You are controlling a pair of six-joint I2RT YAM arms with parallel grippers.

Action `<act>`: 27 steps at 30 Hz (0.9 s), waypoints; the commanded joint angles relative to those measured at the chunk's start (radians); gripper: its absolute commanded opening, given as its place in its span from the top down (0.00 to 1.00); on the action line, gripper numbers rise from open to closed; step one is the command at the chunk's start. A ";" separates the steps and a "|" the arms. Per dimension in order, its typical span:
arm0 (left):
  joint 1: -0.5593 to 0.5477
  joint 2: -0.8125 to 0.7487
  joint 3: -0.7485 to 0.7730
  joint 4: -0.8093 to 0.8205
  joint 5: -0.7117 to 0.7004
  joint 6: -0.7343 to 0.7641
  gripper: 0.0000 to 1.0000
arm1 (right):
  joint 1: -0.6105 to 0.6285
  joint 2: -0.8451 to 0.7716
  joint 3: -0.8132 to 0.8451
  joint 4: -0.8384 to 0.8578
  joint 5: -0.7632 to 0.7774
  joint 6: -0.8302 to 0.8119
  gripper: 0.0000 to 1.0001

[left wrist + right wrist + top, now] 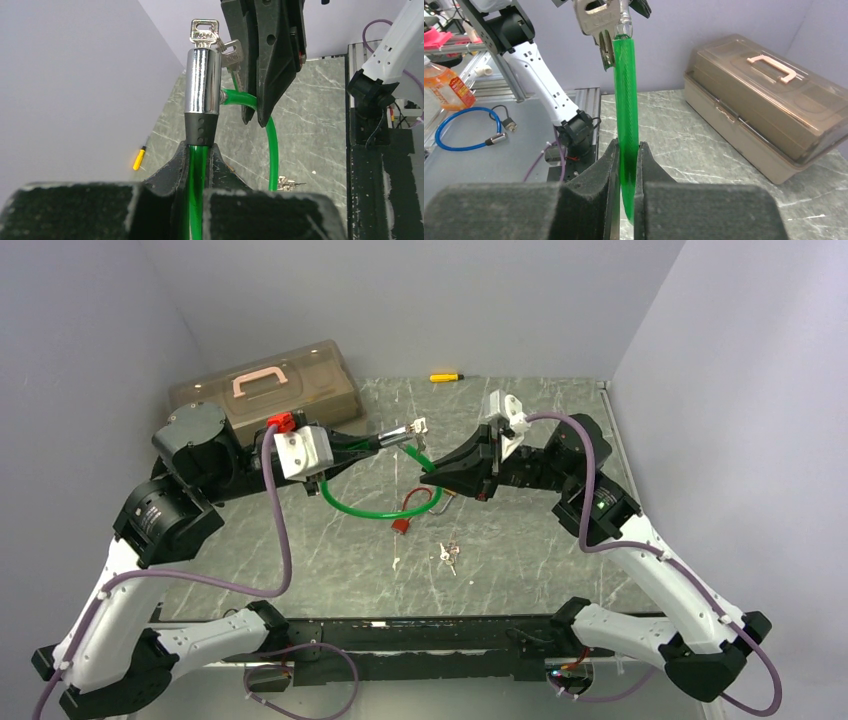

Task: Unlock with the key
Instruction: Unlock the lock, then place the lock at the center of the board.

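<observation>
Atop the lock (202, 80), the key (204, 34) bears illegible lettering.

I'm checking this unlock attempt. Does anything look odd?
No: the right pincer is clamped on the green cable to pull its end out of the lock cylinder; the left pincer grips the cable too.

Cable (355, 508): bright green on all my screens.
Lock barrel (202, 80): I read shiny chrome, with a black dotted collar.
Key (204, 32): silver.
Bench (520, 560): grey-green marble, white veins.
Toolbox (330, 390): smoky translucent brown; I see a pink handle (260, 380).
Screwdriver (445, 376): yellow, black tip.
Padlock (400, 525): red.
Walls (400, 300): plain pale lilac-grey.
Hoses (283, 540): purple.
</observation>
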 commanded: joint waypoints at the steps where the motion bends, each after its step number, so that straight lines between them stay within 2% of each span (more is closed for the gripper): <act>1: 0.041 -0.033 0.051 0.202 -0.003 -0.106 1.00 | -0.008 -0.020 -0.060 -0.016 0.088 0.006 1.00; 10: 0.110 -0.072 0.002 0.305 -0.133 -0.154 1.00 | -0.018 0.014 -0.084 -0.123 0.175 -0.020 1.00; 14: 0.123 -0.067 -0.027 0.255 -0.188 -0.098 1.00 | -0.033 0.016 -0.101 -0.092 0.224 0.025 1.00; 17: 0.148 -0.022 -0.053 0.166 -0.278 -0.019 1.00 | -0.050 0.056 -0.065 -0.100 0.322 0.090 1.00; 20: 0.218 0.017 -0.116 0.095 -0.307 0.078 1.00 | -0.051 0.120 -0.051 -0.092 0.381 0.169 1.00; 23: 0.295 0.032 -0.222 0.075 -0.277 0.175 1.00 | -0.051 0.190 -0.087 -0.042 0.450 0.274 1.00; 27: 0.316 0.061 -0.334 -0.020 -0.238 0.338 1.00 | -0.050 0.321 -0.107 -0.004 0.520 0.351 1.00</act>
